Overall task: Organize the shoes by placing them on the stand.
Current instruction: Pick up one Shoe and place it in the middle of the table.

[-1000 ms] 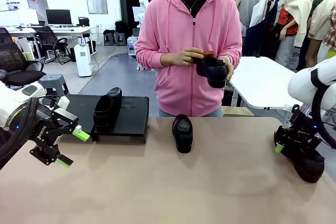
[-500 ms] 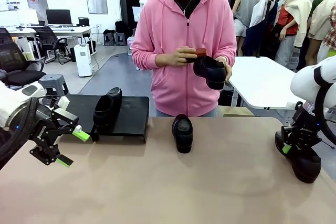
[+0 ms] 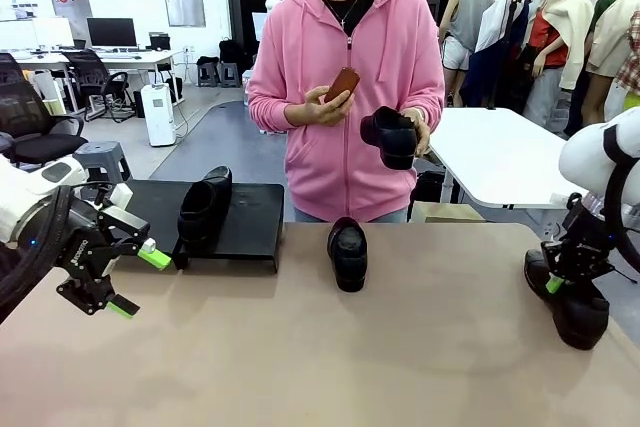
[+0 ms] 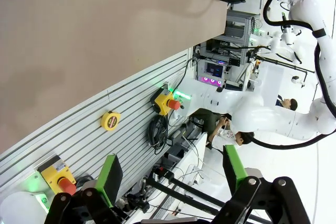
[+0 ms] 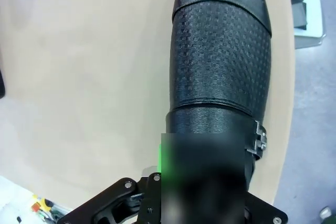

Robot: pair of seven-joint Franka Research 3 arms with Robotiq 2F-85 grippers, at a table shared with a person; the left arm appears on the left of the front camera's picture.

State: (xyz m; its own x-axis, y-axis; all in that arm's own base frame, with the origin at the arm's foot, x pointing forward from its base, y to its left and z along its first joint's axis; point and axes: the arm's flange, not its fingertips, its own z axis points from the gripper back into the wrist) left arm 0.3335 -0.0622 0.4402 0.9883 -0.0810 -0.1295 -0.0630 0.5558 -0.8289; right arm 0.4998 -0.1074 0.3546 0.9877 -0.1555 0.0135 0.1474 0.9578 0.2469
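Office desks, chairs and a monitor are seen in the background beyond a beige worktop (image 3: 300,367). At the worktop's far left the stand (image 3: 255,209) is set, and a first shoe (image 3: 205,205) is placed on it, near its middle, with the toe turned toward the robot's side. A second shoe (image 3: 348,252) is laid on the worktop near the centre, just right of the stand and apart from it.

A third shoe (image 3: 580,312) is found at the worktop's right edge, where the right gripper (image 3: 556,285) is pressed together on its rear part. In the right wrist view the textured upper of the third shoe (image 5: 220,61) is seen stretching away from that gripper. Whether it is lifted off the surface cannot be told.

The left gripper (image 3: 142,285) is held over the worktop's left side, in front of the stand, with its fingers (image 4: 110,177) spread wide and nothing between them.

A fourth shoe (image 3: 392,137) is held at the far side by a person in a pink hoodie, in one hand (image 3: 420,125), while a small brown object (image 3: 342,83) is held in the other hand (image 3: 320,107).
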